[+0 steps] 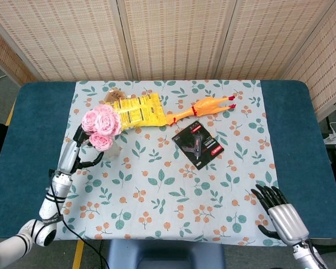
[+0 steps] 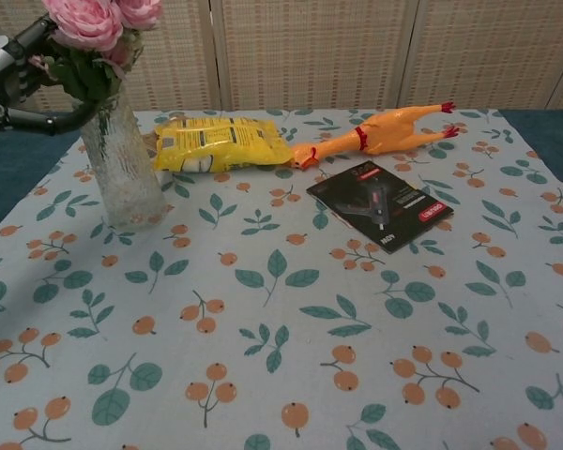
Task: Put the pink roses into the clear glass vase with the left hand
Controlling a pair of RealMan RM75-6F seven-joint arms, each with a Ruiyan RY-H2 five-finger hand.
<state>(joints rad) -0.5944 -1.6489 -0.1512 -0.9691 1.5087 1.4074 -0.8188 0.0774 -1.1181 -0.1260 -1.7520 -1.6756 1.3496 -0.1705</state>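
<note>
With the roses standing in the vase, the left hand, fingers spread beside it and apparently gripping nothing, should draw away gently without knocking the vase.

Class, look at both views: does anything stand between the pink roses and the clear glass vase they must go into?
Nothing visible does. The pink roses already stand with their stems in the clear glass vase, and the left hand is beside them.
</note>
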